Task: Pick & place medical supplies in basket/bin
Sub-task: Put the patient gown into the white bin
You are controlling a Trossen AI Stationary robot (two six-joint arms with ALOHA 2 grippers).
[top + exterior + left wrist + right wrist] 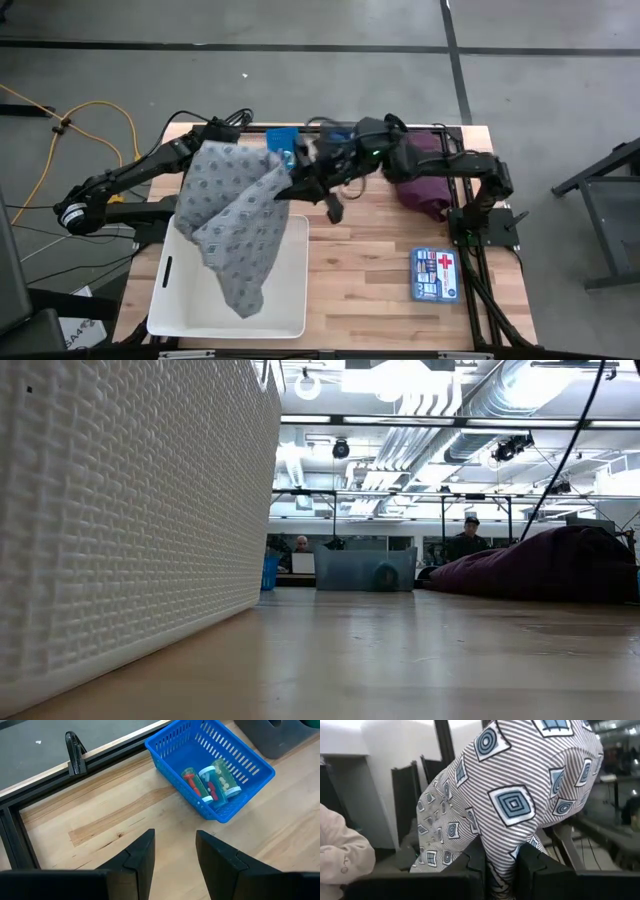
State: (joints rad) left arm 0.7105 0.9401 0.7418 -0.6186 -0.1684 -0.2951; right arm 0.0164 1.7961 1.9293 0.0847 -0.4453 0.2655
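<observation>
The grey patterned cloth (235,215) is lifted above the white basket (290,325) at the table's near left, with my right gripper (295,183) shut on it. In the right wrist view the cloth (520,785) fills the space ahead of that gripper (501,865). My left gripper (175,837) stands open over bare wood at the far left (222,132), with nothing between its fingers. It faces the small blue bin (210,767), which holds vials (210,782). The maroon cloth (425,180) lies heaped at the far right. My right gripper pinches a bunched part of the grey cloth (502,872) between its two fingers. It comes about level from the table's right side. The cloth is lifted off the table and drapes ahead of and below the fingers, slack, over the basket.
A small grey bin (365,570) stands at the far middle beside the blue bin (283,140). A blue first-aid box (435,272) lies near the right edge. The basket's wall (130,510) fills the left of the low view. People sit in the room behind.
</observation>
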